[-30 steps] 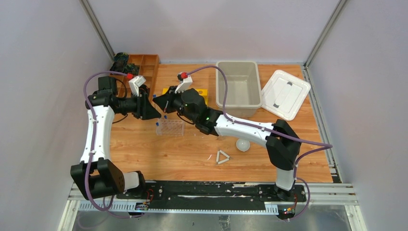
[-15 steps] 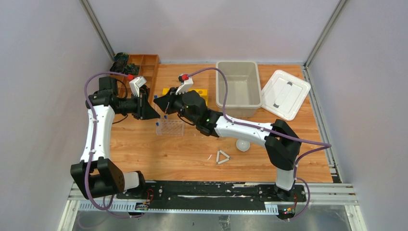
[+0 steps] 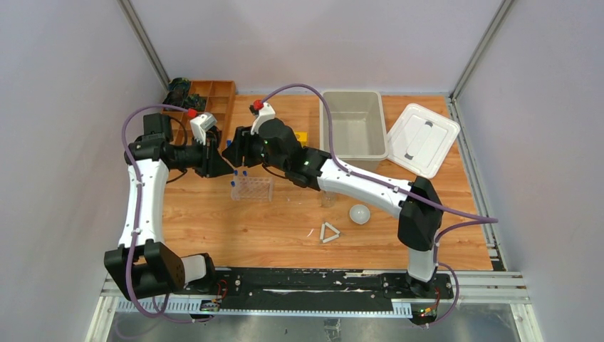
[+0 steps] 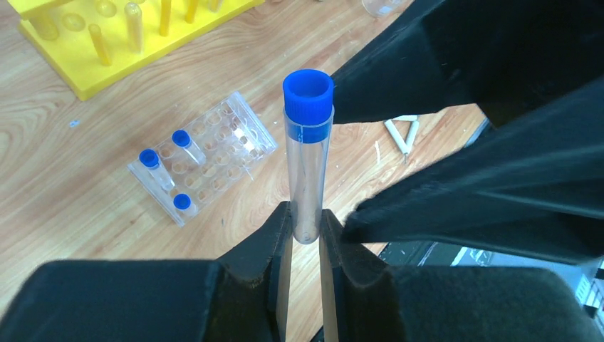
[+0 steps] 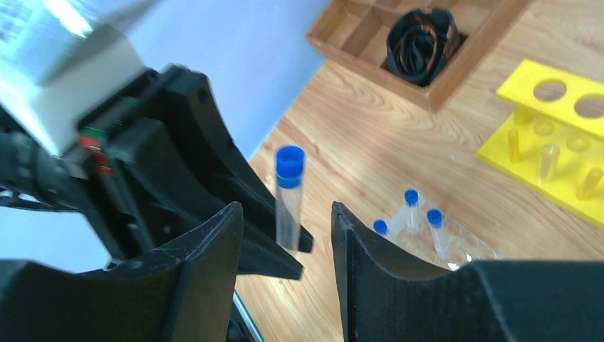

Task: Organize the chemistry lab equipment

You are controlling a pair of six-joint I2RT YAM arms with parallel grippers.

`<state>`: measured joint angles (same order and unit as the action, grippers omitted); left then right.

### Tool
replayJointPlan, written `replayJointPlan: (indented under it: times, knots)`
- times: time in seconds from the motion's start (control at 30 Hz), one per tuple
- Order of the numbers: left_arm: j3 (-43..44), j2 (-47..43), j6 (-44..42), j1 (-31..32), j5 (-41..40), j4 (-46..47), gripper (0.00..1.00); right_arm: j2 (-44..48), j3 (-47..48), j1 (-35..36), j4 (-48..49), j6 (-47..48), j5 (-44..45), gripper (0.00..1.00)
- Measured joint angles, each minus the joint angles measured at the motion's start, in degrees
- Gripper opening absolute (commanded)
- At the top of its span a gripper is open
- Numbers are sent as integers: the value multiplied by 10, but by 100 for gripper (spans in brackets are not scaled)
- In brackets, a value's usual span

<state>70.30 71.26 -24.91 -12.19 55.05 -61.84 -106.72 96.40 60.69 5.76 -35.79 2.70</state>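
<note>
**A:** How did the claws stand?

**B:** The left gripper (image 4: 305,229) was clamped on the bottom end of a clear tube (image 4: 308,167), with the blue cap pointing away from its fingers. The right gripper (image 5: 287,217) faced it with its fingers parted, one on each side of the tube and neither touching it.

**A:** Where was that, going by the clear tube rack (image 3: 252,188)?

**B:** Above the rack's far left corner. Both arms reached in level, the left from the rack's left and the right stretched across from its right, and the two wrists nearly met. Three more capped tubes stood in the rack's left end.

**A:** And the room around it?

**B:** A yellow rack (image 4: 107,50) sat just beyond the clear rack, and a wooden tray (image 3: 214,96) lay farther back on the left. A grey bin (image 3: 352,132) stood well to the right. Bare wood lay in front of the rack, with the white dish (image 3: 360,213) and the white triangle (image 3: 329,233) near and to the right.
</note>
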Motion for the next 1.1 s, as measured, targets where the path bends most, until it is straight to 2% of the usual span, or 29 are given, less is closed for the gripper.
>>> replayJointPlan:
  times: [0.23, 0.63, 0.73, 0.93, 0.97, 1.03, 1.1]
  knots:
    - [0, -16, -9, 0, 0, 0, 0, -15, 46, -17, -87, 20, -47, 51]
    - [0, -28, -16, 1, -1, 0, 0, -45, 108, -28, -113, 43, -68, 44]
    - [-2, -28, -16, 1, -3, 2, 0, -52, 117, -30, -116, 43, -75, 36]
    - [-4, -27, -17, 3, -6, 3, 2, -57, 123, -31, -113, 41, -92, 8]
    - [-4, -27, -17, 4, -6, 4, 10, -57, 123, -31, -112, 41, -94, 5]
    - [-4, -26, -17, 4, -8, 5, 42, -57, 123, -31, -112, 42, -97, 0]
    - [-4, -23, -17, 5, -10, 6, 72, -57, 119, -32, -106, 49, -97, 0]
